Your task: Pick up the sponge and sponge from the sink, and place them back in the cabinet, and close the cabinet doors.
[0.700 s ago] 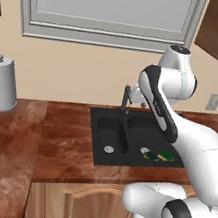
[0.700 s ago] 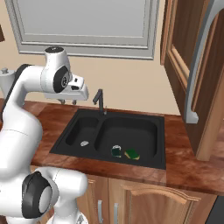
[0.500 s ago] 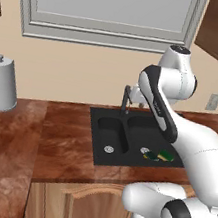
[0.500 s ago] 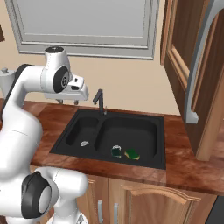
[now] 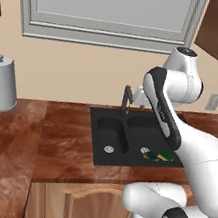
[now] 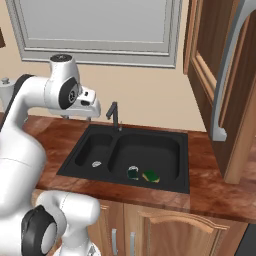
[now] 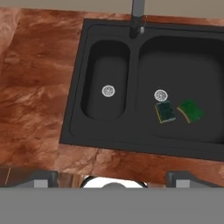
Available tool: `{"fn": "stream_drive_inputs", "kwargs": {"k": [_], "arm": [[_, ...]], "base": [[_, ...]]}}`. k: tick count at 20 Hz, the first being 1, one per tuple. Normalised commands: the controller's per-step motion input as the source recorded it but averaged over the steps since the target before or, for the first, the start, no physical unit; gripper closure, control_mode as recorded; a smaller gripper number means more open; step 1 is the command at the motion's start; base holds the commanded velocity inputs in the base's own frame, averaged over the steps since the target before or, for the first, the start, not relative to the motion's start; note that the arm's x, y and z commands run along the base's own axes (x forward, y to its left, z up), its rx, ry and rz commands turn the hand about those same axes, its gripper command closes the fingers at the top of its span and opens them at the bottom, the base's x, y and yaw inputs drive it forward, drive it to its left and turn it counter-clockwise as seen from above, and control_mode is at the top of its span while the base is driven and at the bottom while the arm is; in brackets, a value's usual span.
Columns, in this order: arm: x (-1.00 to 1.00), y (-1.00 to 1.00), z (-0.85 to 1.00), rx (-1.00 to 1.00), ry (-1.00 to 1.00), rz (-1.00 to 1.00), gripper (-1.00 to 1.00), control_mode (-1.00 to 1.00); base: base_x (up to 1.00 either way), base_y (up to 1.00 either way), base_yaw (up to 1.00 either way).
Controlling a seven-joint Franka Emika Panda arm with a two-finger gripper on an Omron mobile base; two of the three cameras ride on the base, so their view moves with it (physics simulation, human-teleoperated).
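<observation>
Currently hovering with jaws spread wide and empty, gripper at the bottom of the hand view, looking down to line up over the sink. Lying flat in the right-hand basin, right of centre in frame: one sponge just below the drain, the other sponge just beside it. Standing open at the upper right of the right base view, cabinet door, awaiting both.

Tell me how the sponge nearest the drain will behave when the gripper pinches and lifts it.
The sponge is small, flat and two-layered, so it is probably light and will squash under the fingers. It lies flat on the basin floor of the sink, so it is unlikely to roll or tip. Pushed, it would likely slide toward the other sponge.
</observation>
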Motion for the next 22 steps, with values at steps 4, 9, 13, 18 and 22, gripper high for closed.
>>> {"fn": "stream_drive_inputs", "kwargs": {"k": [4, 9, 13, 18, 22], "arm": [[-0.31, -0.22, 0.03, 0.11, 0.0, 0.0, -1.0, -1.0], [-0.24, -0.23, 0.04, 0.1, 0.04, 0.0, -1.0, -1.0], [-0.17, -0.26, 0.01, 0.03, 0.16, -0.02, -1.0, -1.0], [-0.17, -0.29, 0.0, 0.0, 0.15, 0.0, -1.0, -1.0], [-0.12, -0.28, 0.0, 0.0, 0.11, 0.0, -1.0, -1.0]], "base": [[0.0, 0.0, 0.0], [0.0, 0.0, 0.0], [0.0, 0.0, 0.0], [0.0, 0.0, 0.0], [0.0, 0.0, 0.0]]}}
